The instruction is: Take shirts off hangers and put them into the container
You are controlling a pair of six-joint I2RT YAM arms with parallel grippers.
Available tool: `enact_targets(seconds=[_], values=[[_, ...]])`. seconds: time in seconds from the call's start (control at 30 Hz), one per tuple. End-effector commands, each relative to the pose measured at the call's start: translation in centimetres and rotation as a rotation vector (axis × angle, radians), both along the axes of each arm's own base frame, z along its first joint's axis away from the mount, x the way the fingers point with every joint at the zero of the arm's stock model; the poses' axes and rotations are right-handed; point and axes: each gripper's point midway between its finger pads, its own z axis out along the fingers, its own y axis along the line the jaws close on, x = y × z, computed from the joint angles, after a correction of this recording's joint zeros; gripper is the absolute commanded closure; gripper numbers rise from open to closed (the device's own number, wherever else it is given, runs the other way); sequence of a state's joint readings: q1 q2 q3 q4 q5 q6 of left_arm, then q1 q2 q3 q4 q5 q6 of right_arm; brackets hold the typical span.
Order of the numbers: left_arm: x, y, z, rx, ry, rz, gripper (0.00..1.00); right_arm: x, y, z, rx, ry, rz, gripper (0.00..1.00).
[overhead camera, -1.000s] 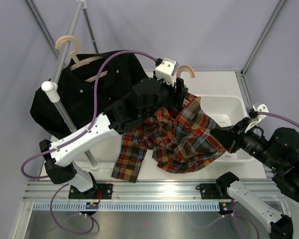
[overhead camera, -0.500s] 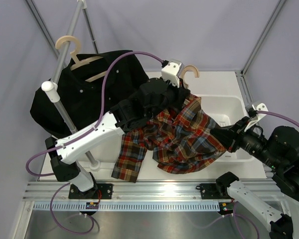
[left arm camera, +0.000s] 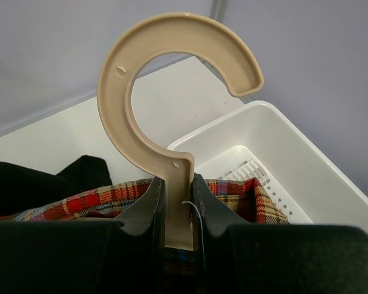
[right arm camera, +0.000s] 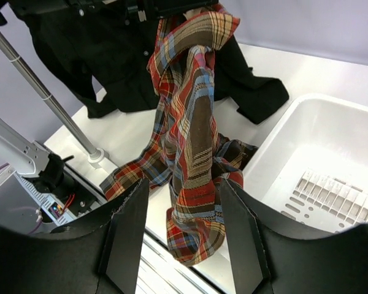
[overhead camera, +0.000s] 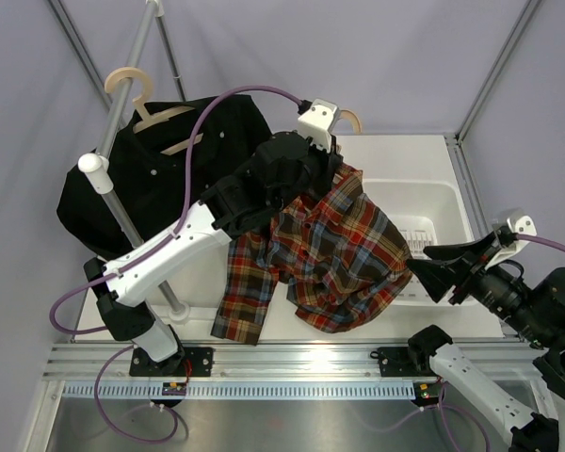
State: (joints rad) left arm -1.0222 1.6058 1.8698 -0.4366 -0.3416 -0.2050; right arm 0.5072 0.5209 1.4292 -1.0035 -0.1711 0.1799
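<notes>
My raised left gripper (left arm camera: 178, 205) pinches the beige plastic hanger (left arm camera: 172, 79); its red plaid flannel shirt (overhead camera: 334, 254) dangles crumpled. My right gripper (right arm camera: 181, 236) gapes, empty.

The left gripper (overhead camera: 333, 149) holds up a beige hanger (overhead camera: 350, 119), the plaid shirt (overhead camera: 334, 254) dangling from it (partly covering the white basket (overhead camera: 433, 193)). The right gripper (overhead camera: 433, 268), fingers spread, sits just beside the cloth.
</notes>
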Motion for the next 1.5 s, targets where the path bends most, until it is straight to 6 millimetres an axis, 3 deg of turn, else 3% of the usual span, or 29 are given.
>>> enact_targets(seconds=[0.0, 0.23, 0.3, 0.37, 0.6, 0.93, 1.0, 1.07, 1.17, 1.33, 1.47], values=[[-0.6, 0.9, 4.9, -0.082, -0.089, -0.012, 1.00, 0.9, 0.8, -1.9, -0.033, 0.056, 0.017, 0.43], [-0.8, 1.2, 4.9, -0.080, -0.090, -0.017, 1.00, 2.0, 1.8, -3.9, -0.040, 0.084, 0.036, 0.45], [-0.8, 1.3, 5.0, -0.080, -0.096, -0.019, 1.00, 2.1, 2.0, -4.7, -0.043, 0.107, 0.040, 0.58], [-0.7, 1.4, 5.0, -0.077, -0.098, -0.018, 1.00, 1.9, 2.2, -4.7, -0.031, 0.117, 0.053, 0.64], [-0.1, 1.7, 5.1, -0.079, -0.098, -0.020, 1.00, 0.6, 1.6, -5.3, -0.019, 0.126, 0.050, 0.59], [-0.2, 1.8, 5.3, -0.081, -0.102, -0.028, 1.00, 0.5, 1.9, -6.4, -0.025, 0.144, 0.067, 0.64], [-0.3, 1.9, 5.5, -0.085, -0.105, -0.031, 1.00, 0.7, 2.1, -6.7, -0.032, 0.149, 0.075, 0.73], [-0.3, 1.9, 5.5, -0.083, -0.108, -0.029, 1.00, 0.6, 2.3, -6.5, -0.026, 0.152, 0.083, 1.00], [0.1, 1.9, 5.6, -0.076, -0.127, -0.019, 1.00, 0.3, 2.2, -6.5, -0.013, 0.162, 0.081, 1.00], [2.6, 3.0, 5.6, -0.083, -0.181, 0.064, 1.00, -1.2, -0.7, -6.1, 0.010, 0.135, -0.031, 1.00], [5.3, 4.5, 6.5, -0.143, -0.208, 0.129, 1.00, -4.4, -3.5, -3.9, 0.052, 0.076, -0.086, 1.00]])
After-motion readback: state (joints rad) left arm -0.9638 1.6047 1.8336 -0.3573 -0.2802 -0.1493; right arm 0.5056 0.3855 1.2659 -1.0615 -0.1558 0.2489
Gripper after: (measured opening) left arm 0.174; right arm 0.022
